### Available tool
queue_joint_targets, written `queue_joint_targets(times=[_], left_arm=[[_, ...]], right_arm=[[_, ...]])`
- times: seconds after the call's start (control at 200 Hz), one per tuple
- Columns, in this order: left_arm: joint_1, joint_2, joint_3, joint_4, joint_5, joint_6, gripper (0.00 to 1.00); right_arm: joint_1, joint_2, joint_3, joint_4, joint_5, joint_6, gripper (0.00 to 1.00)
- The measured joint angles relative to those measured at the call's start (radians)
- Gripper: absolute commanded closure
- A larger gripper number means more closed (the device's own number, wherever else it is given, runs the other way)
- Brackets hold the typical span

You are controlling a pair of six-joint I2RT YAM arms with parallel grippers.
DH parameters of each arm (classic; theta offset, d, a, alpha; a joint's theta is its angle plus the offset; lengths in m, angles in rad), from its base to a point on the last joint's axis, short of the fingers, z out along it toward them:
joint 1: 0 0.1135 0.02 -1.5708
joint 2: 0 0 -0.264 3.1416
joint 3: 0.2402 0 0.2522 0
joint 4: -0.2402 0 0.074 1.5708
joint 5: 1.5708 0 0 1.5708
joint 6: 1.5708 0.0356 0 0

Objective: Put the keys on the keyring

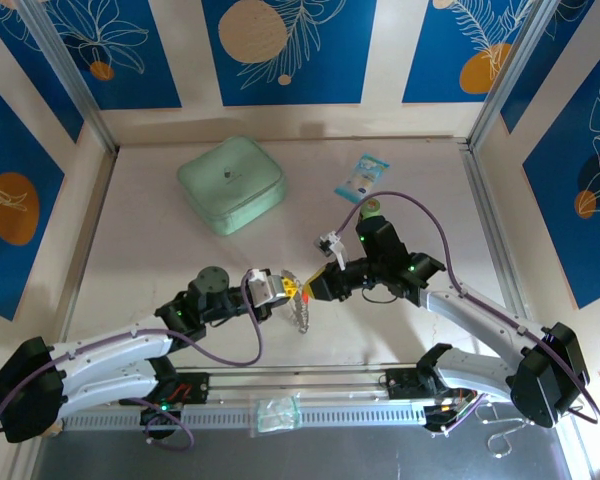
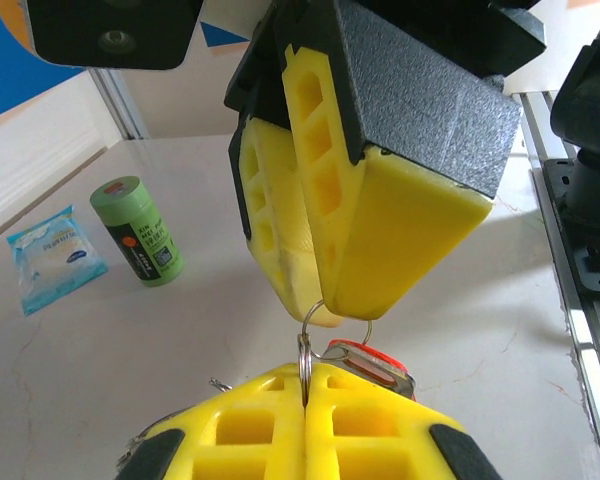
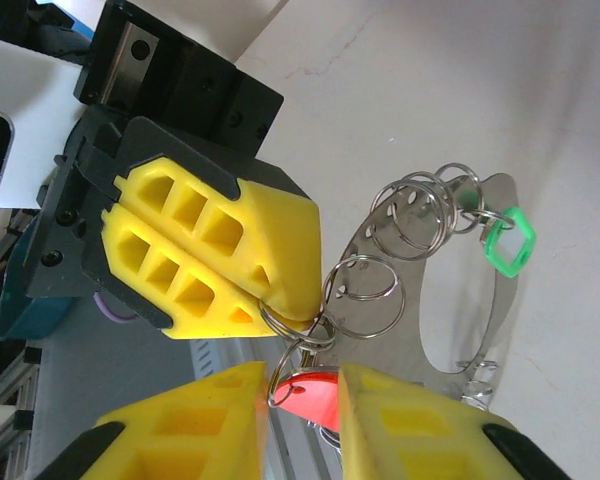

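The keyring (image 3: 501,330) is a thin pale hoop hanging over the table, fringed with several silvery split rings (image 3: 364,296). A green key (image 3: 507,247) hangs on one of them. In the top view the keyring (image 1: 302,316) dangles below the two grippers, which meet at mid-table. My left gripper (image 2: 307,385) is shut on a split ring (image 2: 304,352). My right gripper (image 3: 302,388) faces it, jaws closing on the red key (image 3: 318,397), whose own small ring links into the pinched one. The red key (image 2: 378,366) lies just right of my left fingertips.
A mint-green pouch (image 1: 231,184) sits at the back left. A small green cylinder (image 1: 371,208) (image 2: 137,230) and a white-blue packet (image 1: 362,178) (image 2: 52,255) stand behind the right arm. A metal rail (image 1: 310,385) runs along the near edge.
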Motion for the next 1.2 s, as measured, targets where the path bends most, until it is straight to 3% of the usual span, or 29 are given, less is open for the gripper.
queue_joint_targets(times=[0.39, 1.2], left_arm=[[0.000, 0.000, 0.000, 0.008, 0.000, 0.000, 1.00], [0.000, 0.010, 0.000, 0.023, 0.000, 0.000, 1.00]], right_arm=[[0.000, 0.004, 0.002, 0.000, -0.006, 0.015, 1.00], [-0.052, 0.093, 0.033, -0.027, -0.077, -0.050, 1.00]])
